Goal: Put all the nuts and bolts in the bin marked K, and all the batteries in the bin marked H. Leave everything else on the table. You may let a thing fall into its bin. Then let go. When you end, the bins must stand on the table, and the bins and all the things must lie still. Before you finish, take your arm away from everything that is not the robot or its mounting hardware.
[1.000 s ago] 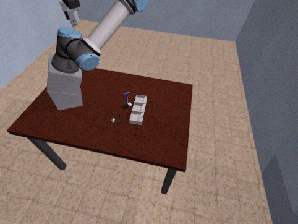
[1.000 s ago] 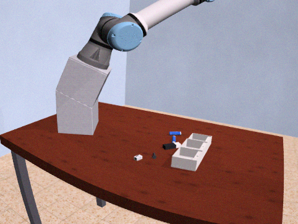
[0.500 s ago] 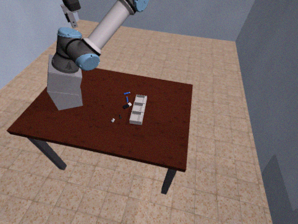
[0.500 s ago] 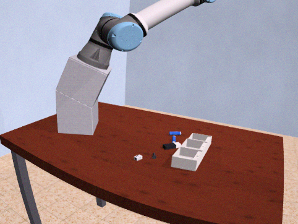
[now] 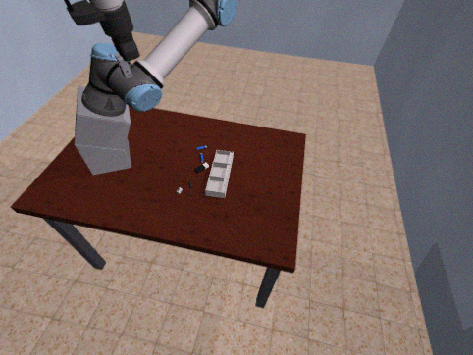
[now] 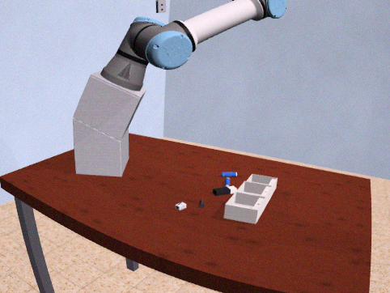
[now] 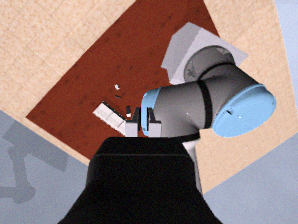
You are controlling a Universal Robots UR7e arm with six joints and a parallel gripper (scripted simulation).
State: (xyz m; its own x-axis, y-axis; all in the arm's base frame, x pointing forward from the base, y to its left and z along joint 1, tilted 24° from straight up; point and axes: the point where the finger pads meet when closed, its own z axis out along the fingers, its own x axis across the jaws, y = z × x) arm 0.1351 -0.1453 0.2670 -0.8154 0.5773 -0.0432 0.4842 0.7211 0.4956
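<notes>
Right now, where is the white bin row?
In the top view, the white bin row stands on the table, just right of the black-and-white item.

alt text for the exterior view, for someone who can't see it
A robot arm rises over a brown table where a white three-compartment tray stands, two blue cylinders and small black and white items lying beside it.

Open air above the white bins (image 5: 211,193) (image 6: 240,214) (image 7: 106,111); black-and-white object (image 5: 201,168) (image 6: 223,190) (image 7: 128,111) close beside their flank.
</notes>
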